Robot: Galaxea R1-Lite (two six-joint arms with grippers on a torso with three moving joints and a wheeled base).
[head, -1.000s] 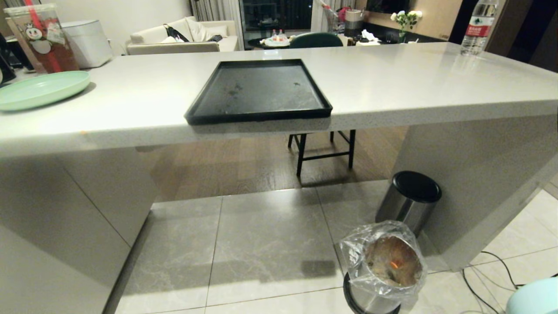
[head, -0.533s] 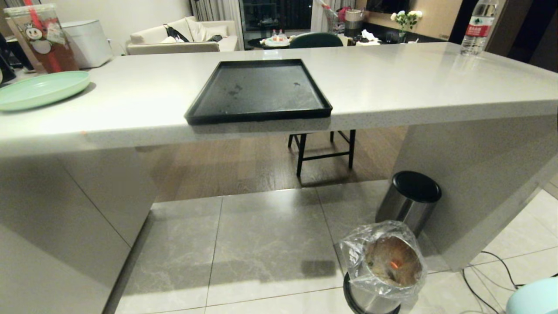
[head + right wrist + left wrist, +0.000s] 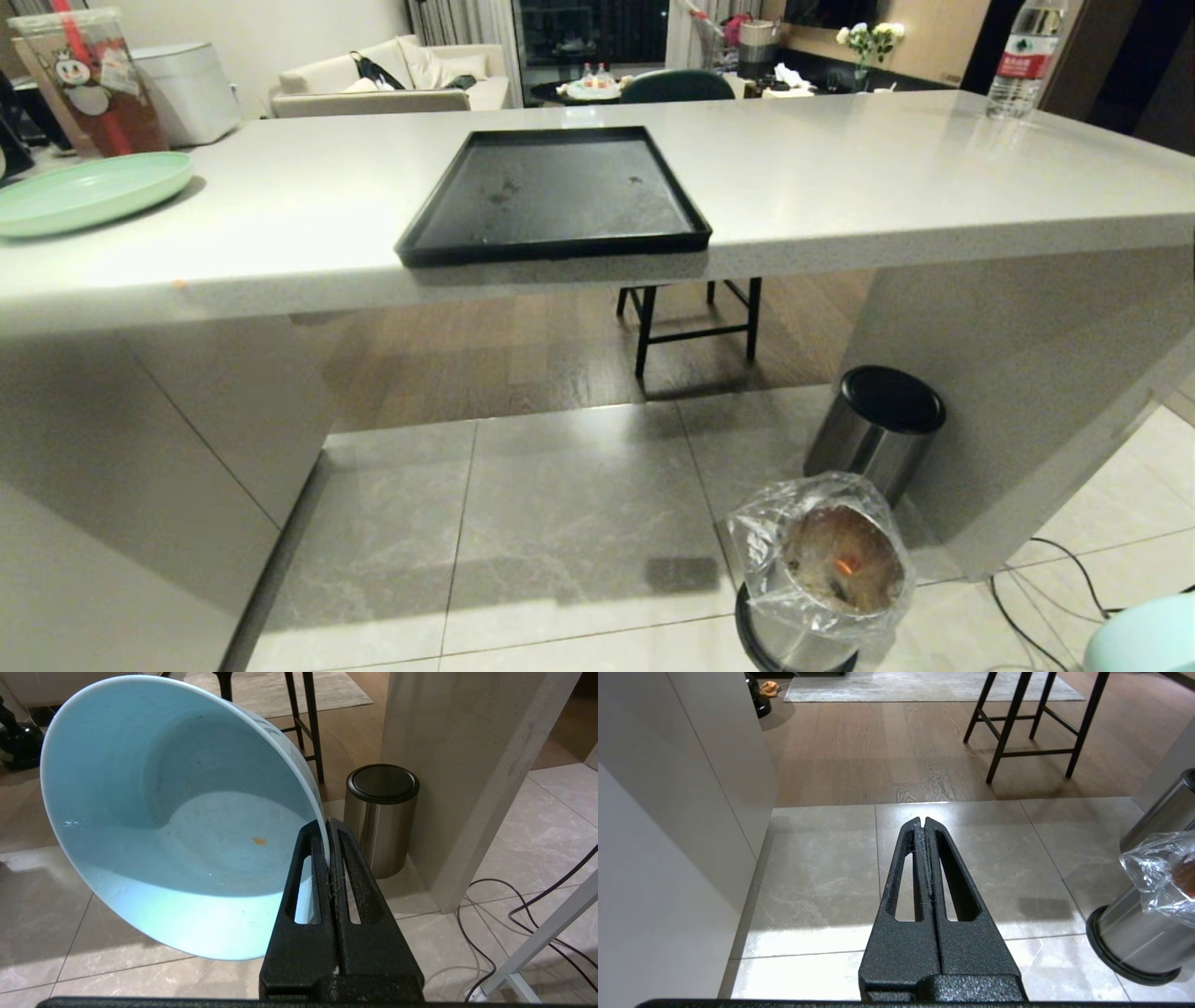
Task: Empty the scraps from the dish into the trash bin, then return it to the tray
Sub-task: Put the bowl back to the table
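Note:
My right gripper (image 3: 326, 826) is shut on the rim of the pale light-blue dish (image 3: 140, 812), which is tipped on its side above the floor tiles. One tiny orange speck (image 3: 259, 841) clings inside it. In the head view only the dish's edge (image 3: 1144, 639) shows at the lower right corner. The trash bin (image 3: 822, 569), steel with a crinkled clear bag, stands on the floor left of the dish, with orange scraps (image 3: 845, 566) inside. The black tray (image 3: 551, 245) lies bare on the counter's near edge. My left gripper (image 3: 923, 821) is shut on nothing, low over the tiles, left of the trash bin (image 3: 1134, 933).
A black-lidded steel bin (image 3: 878, 429) stands behind the trash bin, against the counter's side panel. A mint-green plate (image 3: 89, 191) and a printed cup (image 3: 89, 84) sit at the counter's left, a water bottle (image 3: 1022, 61) far right. Stool legs (image 3: 695, 327) under the counter; cables (image 3: 1055, 579) on the floor at the right.

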